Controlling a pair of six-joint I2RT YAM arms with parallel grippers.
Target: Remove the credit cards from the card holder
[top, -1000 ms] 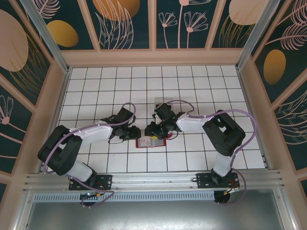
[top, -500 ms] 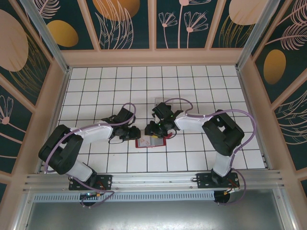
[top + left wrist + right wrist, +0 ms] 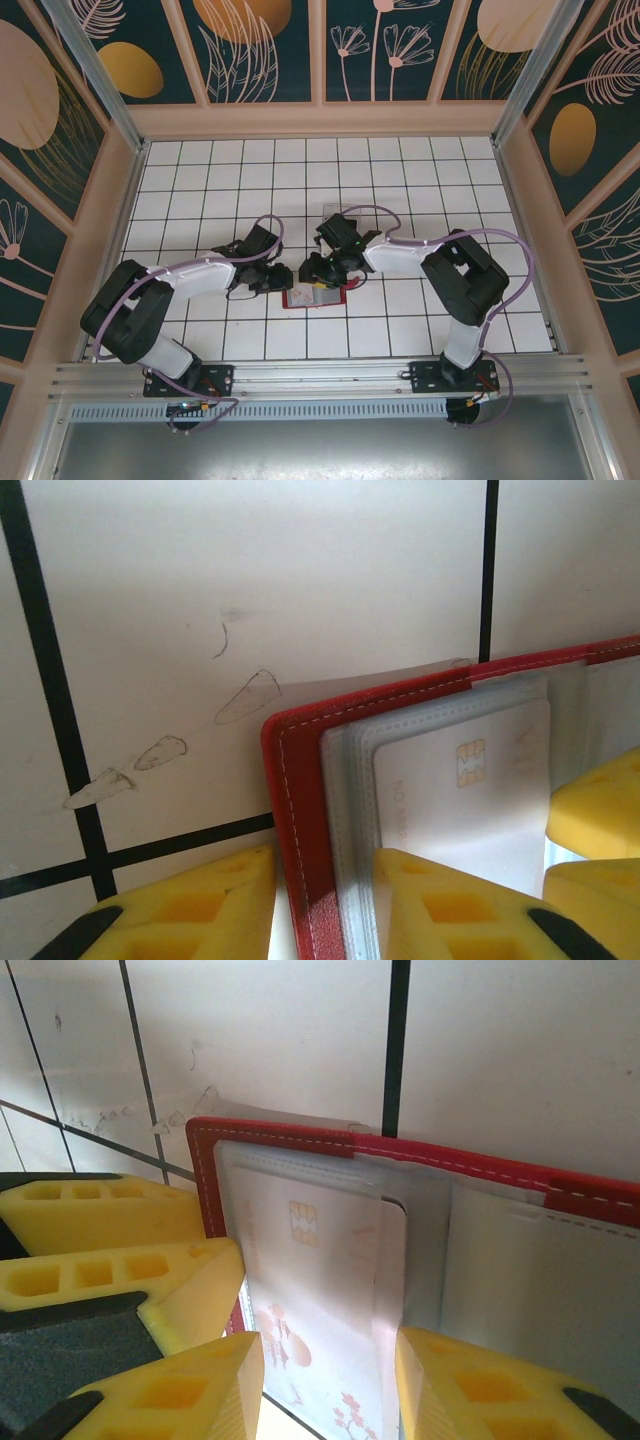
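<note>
right gripper (image 3: 314, 269): has slid a little left over the card holder (image 3: 318, 296), closer to the left gripper (image 3: 281, 277)
right wrist: drawn slightly left and away from the arm bases
left gripper: closed a trace further over the card holder's edge

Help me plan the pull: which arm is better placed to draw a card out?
Right: the right fingers straddle the top credit card, while the left fingers are astride the red edge of the card holder.
</note>
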